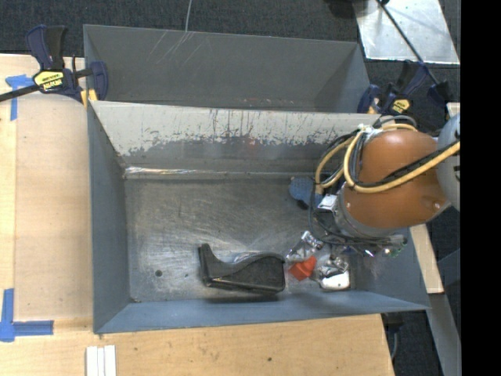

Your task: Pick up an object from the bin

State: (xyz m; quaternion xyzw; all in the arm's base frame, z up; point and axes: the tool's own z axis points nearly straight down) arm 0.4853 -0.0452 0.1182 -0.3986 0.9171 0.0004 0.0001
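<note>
My gripper (pixel 315 249) is low in the bin's front right corner, mostly hidden under the arm's orange cover. Directly beneath it lie a small red piece (pixel 301 269) and a white rounded piece (pixel 336 281), both close against it. Whether either one is gripped is hidden. A black wedge-shaped tool with an upturned end (pixel 239 273) lies flat along the front wall, just left of the gripper. A blue object (pixel 300 189) sits by the back wall behind the gripper, partly covered by the arm.
The arm comes in over the right rim, with yellow cables looped over its cover. The left end of the bin floor is bare, scuffed metal.
</note>
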